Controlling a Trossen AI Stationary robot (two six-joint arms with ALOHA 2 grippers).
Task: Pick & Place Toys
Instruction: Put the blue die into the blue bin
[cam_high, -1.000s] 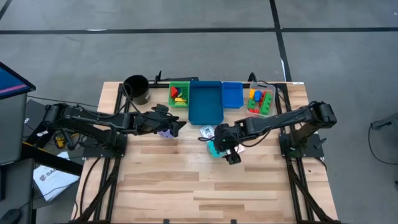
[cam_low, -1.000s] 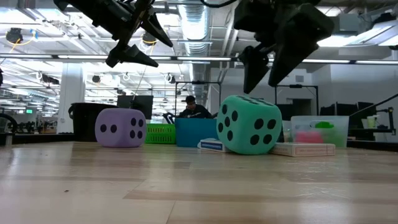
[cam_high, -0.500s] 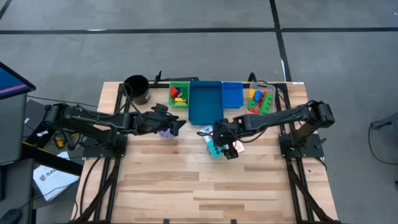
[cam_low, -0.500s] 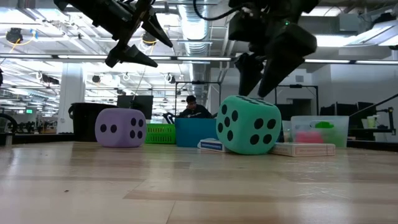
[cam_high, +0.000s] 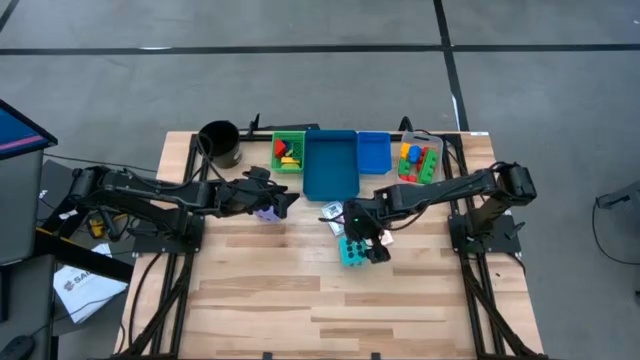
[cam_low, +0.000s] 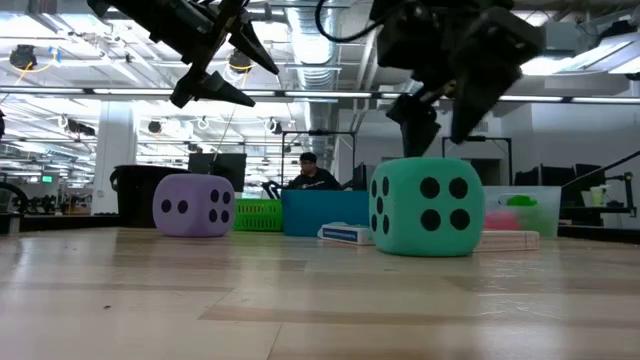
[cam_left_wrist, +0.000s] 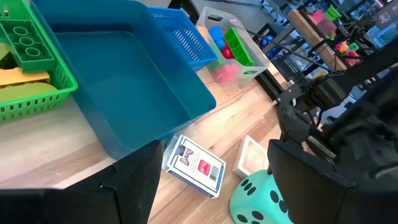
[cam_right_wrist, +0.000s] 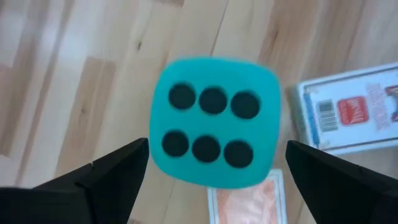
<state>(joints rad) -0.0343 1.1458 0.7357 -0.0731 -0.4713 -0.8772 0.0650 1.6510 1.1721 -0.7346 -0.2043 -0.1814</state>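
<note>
Cyan die (cam_high: 351, 251) had rolled to six-up beneath the open right hand (cam_high: 372, 243), still ungrasped; left hand (cam_high: 281, 203) open.

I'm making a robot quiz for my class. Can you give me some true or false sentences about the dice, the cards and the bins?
1. The big cyan dotted die sits on the wooden table, held by nobody. True.
2. The right gripper has its jaws shut. False: they stand open above the die.
3. Its top face shows six dots. True.
4. The purple die lies in the large blue plastic bin. False: it is on the table, under the left gripper.
5. A boxed pack of playing cards lies beside that bin. True.
</note>
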